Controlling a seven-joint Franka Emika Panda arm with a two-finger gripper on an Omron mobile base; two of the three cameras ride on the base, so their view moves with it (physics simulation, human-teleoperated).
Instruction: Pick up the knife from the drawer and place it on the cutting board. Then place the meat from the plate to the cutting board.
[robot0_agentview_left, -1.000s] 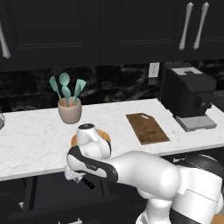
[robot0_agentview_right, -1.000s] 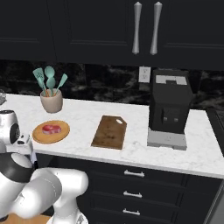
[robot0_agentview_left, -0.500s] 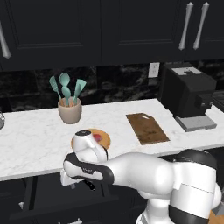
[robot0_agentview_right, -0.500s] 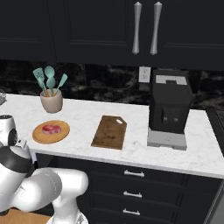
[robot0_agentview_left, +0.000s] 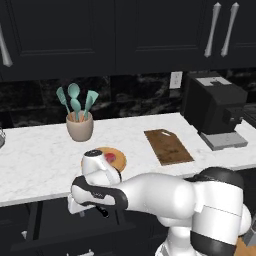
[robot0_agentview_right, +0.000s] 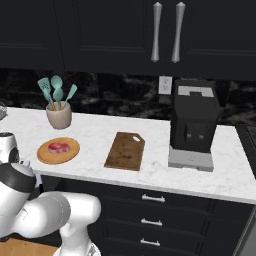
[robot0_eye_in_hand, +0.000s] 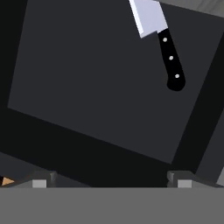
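Observation:
The knife (robot0_eye_in_hand: 159, 35) lies inside the open black drawer (robot0_eye_in_hand: 96, 83), its silver blade cut off at the top of the hand view and its black handle pointing down to the right. My gripper (robot0_eye_in_hand: 111, 180) hangs open above the drawer floor, below and left of the knife, with nothing between its fingertips (robot0_eye_in_hand: 43, 180). On the counter, the red meat (robot0_agentview_left: 110, 158) rests on the round tan plate (robot0_agentview_left: 119, 161). The dark brown cutting board (robot0_agentview_left: 168, 146) lies bare to the plate's right. The plate (robot0_agentview_right: 70, 152), meat (robot0_agentview_right: 57, 147) and board (robot0_agentview_right: 125, 151) also show in the right base view.
A beige pot of teal utensils (robot0_agentview_left: 80, 125) stands behind the plate. A black coffee machine (robot0_agentview_left: 212, 110) sits at the counter's right end. My arm bends down past the counter's front edge (robot0_agentview_left: 40, 192), in front of the plate.
The arm has stayed below the counter's front edge, over the drawer. The gripper has stayed open. Nothing on the counter has moved.

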